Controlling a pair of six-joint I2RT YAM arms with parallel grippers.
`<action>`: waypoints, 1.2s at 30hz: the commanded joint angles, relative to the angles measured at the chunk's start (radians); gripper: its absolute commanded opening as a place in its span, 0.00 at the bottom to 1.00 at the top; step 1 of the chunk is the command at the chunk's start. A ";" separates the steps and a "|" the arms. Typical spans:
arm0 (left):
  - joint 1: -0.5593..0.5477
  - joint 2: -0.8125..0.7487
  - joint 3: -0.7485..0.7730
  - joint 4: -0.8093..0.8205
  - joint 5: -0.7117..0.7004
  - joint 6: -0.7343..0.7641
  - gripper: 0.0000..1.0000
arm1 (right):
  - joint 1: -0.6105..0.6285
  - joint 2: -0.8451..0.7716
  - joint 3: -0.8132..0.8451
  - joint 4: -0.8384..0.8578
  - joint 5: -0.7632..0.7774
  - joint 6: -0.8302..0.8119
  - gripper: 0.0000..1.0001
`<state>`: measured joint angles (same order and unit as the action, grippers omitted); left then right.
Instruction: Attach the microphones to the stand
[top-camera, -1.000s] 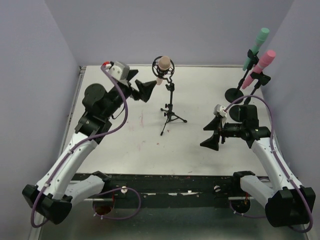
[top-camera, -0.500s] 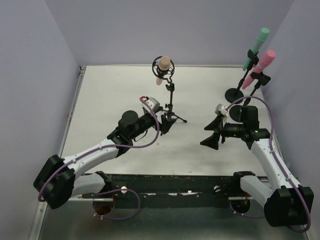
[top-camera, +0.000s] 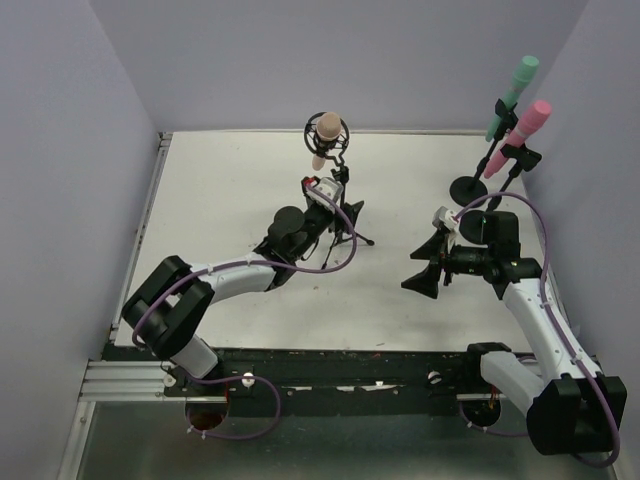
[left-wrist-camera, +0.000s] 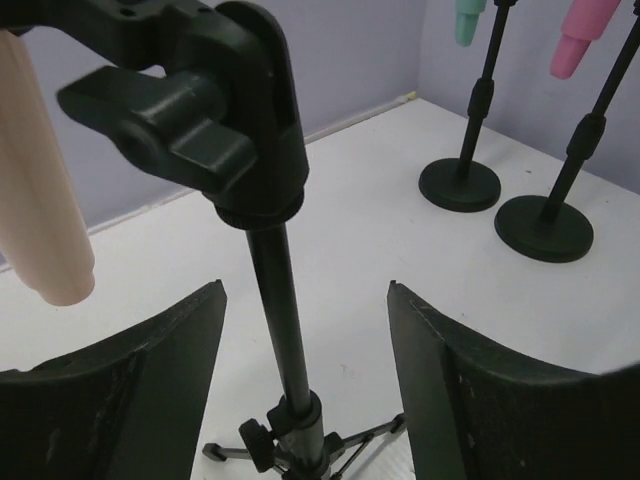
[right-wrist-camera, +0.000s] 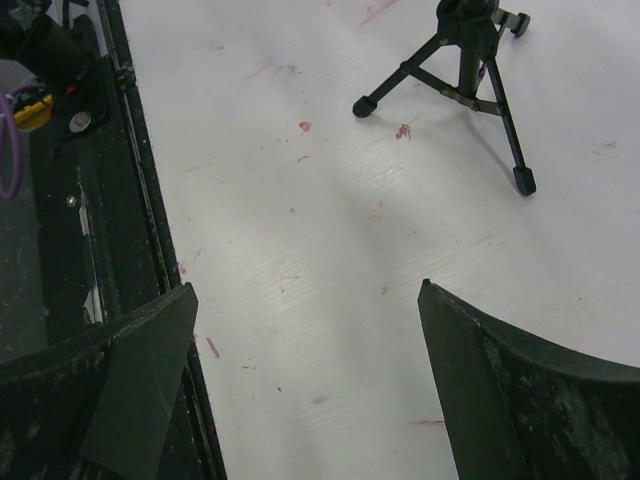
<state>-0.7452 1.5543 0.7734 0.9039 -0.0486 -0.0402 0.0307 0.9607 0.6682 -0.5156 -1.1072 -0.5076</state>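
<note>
peach microphone (top-camera: 325, 127) sat in clip on tripod stand (left-wrist-camera: 285, 330), mid table (right-wrist-camera: 300, 200). green microphone (top-camera: 513, 92), pink microphone (top-camera: 522, 132) stood on round stands (top-camera: 468, 187), far right corner. left gripper (left-wrist-camera: 305, 290) wide open, stand pole between jaws, not touching. right gripper (right-wrist-camera: 307, 288) wide open, held nothing, well above table.

My left gripper (left-wrist-camera: 306, 287) reaches toward one o'clock, jaws wide apart; my right gripper (right-wrist-camera: 308, 288) points toward nine o'clock, likewise spread.

A robot lab cell: plain lilac walls (top-camera: 60, 150) enclosing a white table (top-camera: 220, 190).
</note>
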 joint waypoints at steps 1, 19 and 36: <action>-0.029 0.036 0.023 0.104 -0.060 0.063 0.57 | -0.005 -0.011 -0.010 0.020 0.017 0.003 1.00; 0.360 -0.378 -0.072 -0.181 0.272 0.206 0.00 | -0.011 -0.082 -0.010 0.006 0.026 -0.012 1.00; 0.848 -0.200 0.000 -0.043 0.457 0.045 0.00 | -0.012 -0.039 -0.007 -0.018 -0.005 -0.040 1.00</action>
<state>0.0589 1.3018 0.6994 0.6941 0.3321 0.0467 0.0242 0.9028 0.6682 -0.5175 -1.0885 -0.5243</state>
